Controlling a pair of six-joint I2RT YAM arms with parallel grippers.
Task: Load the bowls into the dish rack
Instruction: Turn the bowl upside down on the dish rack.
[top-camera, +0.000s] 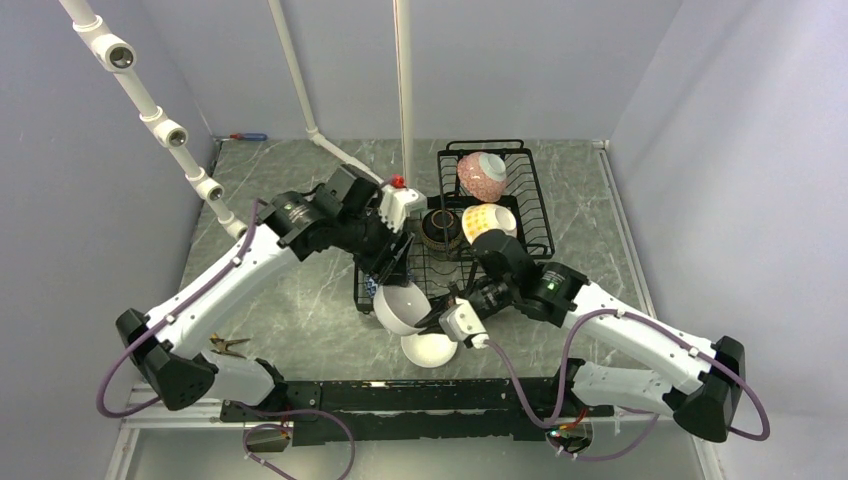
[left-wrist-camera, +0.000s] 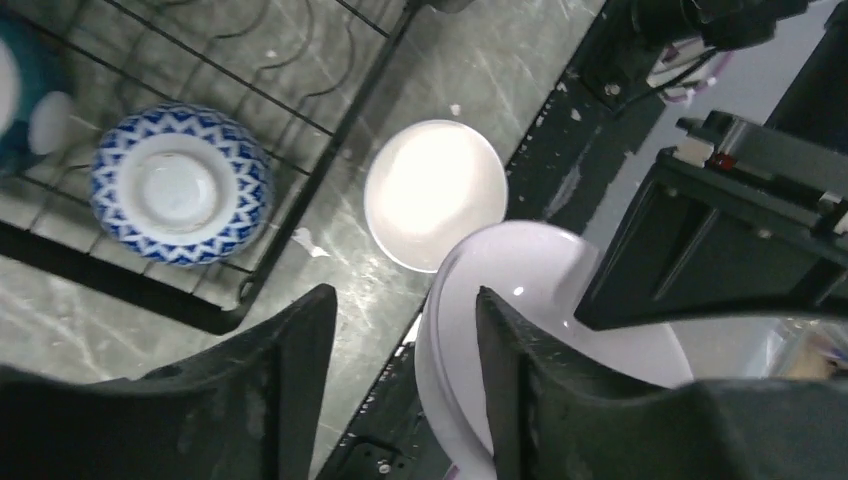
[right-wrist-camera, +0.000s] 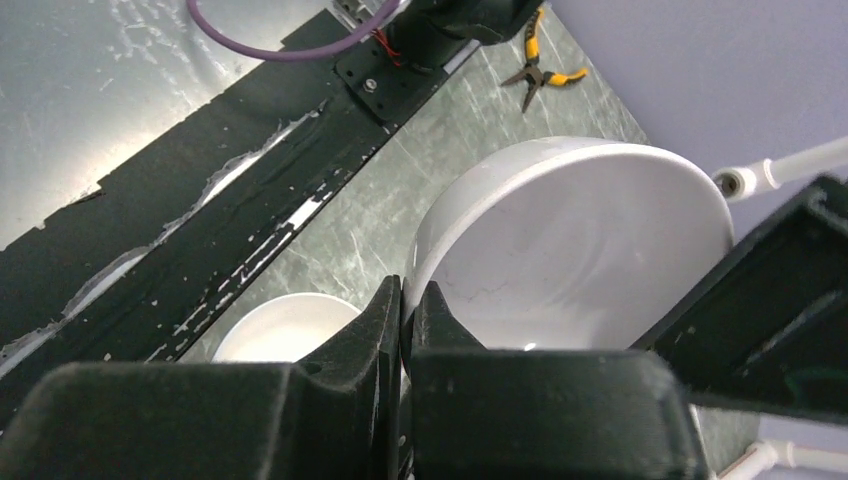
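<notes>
The plain glossy white bowl (top-camera: 400, 308) hangs tilted just in front of the dish rack (top-camera: 535, 205), mouth up and toward the right arm. The right gripper (right-wrist-camera: 405, 300) pinches its rim. The left gripper (left-wrist-camera: 403, 300) stands open astride the rim.

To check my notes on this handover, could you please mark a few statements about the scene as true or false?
1. The right gripper is shut on the rim of a plain white bowl. True.
2. The left gripper is clamped tight on that bowl. False: its fingers stand apart.
3. A second white bowl sits on the table, outside the dish rack. True.
4. The blue-and-white zigzag bowl lies on the table beside the rack. False: it sits in the rack, foot up.
</notes>
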